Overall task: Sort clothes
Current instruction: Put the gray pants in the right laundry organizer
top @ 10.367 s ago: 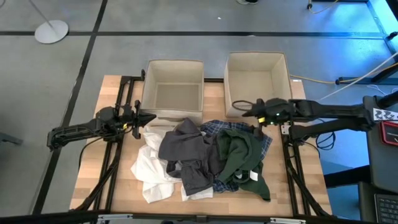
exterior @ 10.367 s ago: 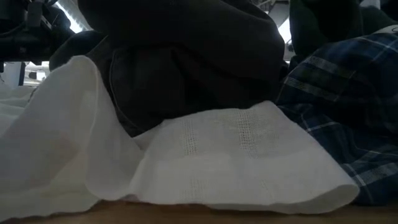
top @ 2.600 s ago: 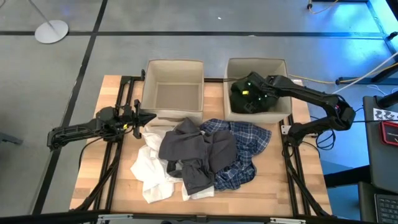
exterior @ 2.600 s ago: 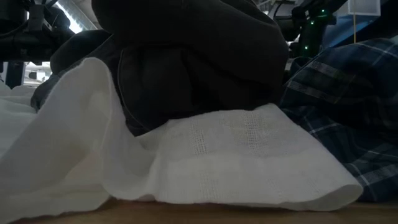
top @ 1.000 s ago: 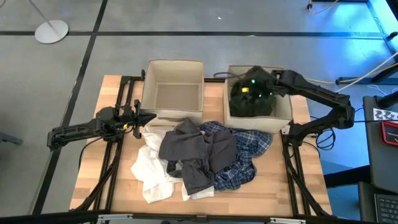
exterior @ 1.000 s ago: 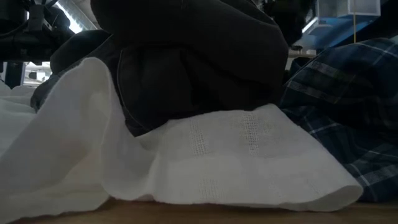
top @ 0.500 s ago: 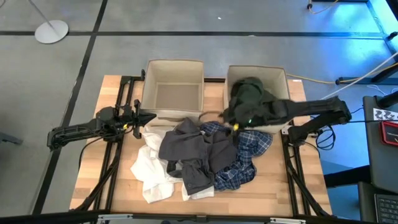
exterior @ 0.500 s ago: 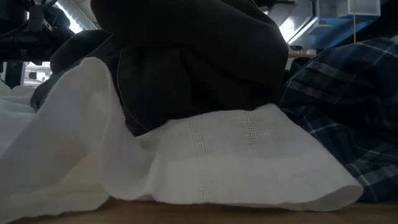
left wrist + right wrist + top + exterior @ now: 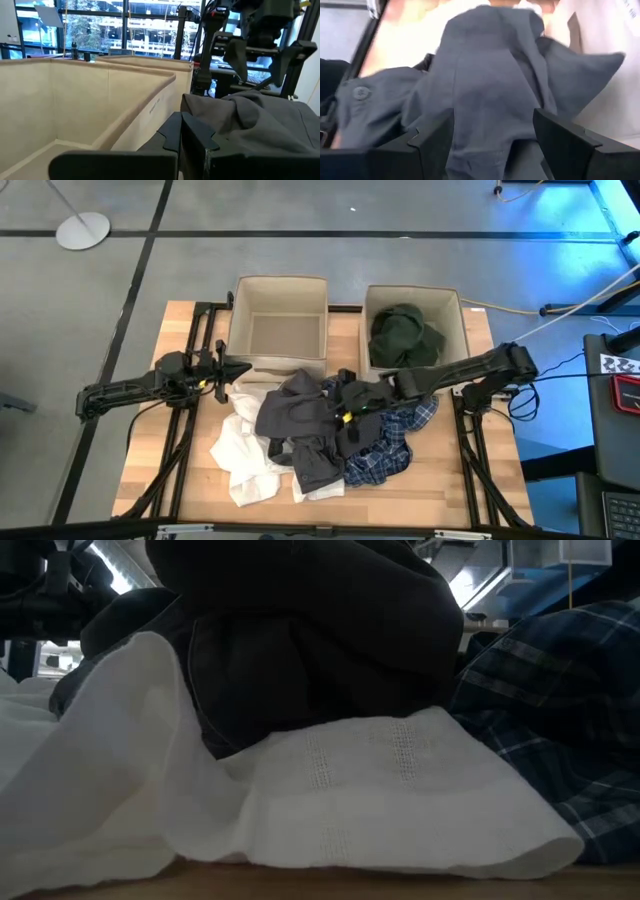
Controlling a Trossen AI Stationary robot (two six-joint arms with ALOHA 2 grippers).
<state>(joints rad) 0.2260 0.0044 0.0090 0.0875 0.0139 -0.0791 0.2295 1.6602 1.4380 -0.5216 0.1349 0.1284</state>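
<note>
Your right gripper [image 9: 343, 416] hung over the middle of the clothes pile with its fingers [image 9: 570, 145] spread apart and nothing between them; in its wrist view the two dark fingers framed the grey garment [image 9: 490, 85] lying just ahead. From above, that gripper sat where the grey garment [image 9: 300, 420] met the plaid shirt [image 9: 385, 445], with the arm stretched in from the right edge of the table [image 9: 160, 330].

Your left gripper [image 9: 236, 369] waited at the left side of the table, beside the front wall of the left box [image 9: 278, 288], fingers pressed together and holding nothing. Its wrist view looked along the beige wall of that box [image 9: 90, 105] toward the grey garment [image 9: 250, 120].

You had the green garment [image 9: 403, 332] bunched inside the right box [image 9: 452, 300]. The white shirts [image 9: 245, 455] lay on the table under and to the left of the grey garment, and the plaid shirt spread out to its right. At table height, a fold of white shirt [image 9: 380, 800] lay in front, the grey garment [image 9: 310, 650] heaped behind it and the plaid shirt [image 9: 560, 710] to the right.
</note>
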